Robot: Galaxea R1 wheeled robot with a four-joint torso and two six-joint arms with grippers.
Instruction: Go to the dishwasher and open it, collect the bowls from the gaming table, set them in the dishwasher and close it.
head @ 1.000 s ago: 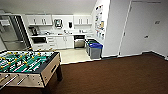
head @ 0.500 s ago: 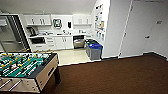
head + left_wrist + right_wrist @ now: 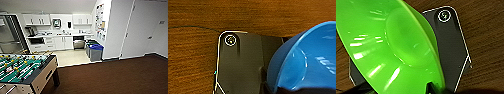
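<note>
Item, blue bowl [image 3: 308,60]: you had it riding at the left tool, shown large and tilted over brown wood grain in the left wrist view; the tool's fingers could not be made out, so how wide they stood I cannot tell; the bowl appeared carried, its rim running down to the dark edge of the picture.

Item, green bowl [image 3: 391,47]: likewise at the right tool, tilted steeply, its hollow side towards the wrist camera; finger state again not readable.

Item, dishwasher [image 3: 79,44]: you had it well ahead in the kitchenette, under the white worktop [image 3: 62,35], its steel front set between white cabinets; whether its door stood open I could not tell at that range.

Item, foosball table [image 3: 25,70]: near on the left of the head view, its corner just beside your likely path.

Item, blue-lidded bins [image 3: 96,51]: standing by the wall on the right of the tiled floor, close to the dishwasher.

Risks, as judged: both bowls looked pinched at the rim only and hung tilted; a jolt where carpet meets tile could work one loose; you could clip the foosball corner by cutting left, or the bins by swinging wide; a door not fully down would leave you no free tool to open it.
</note>
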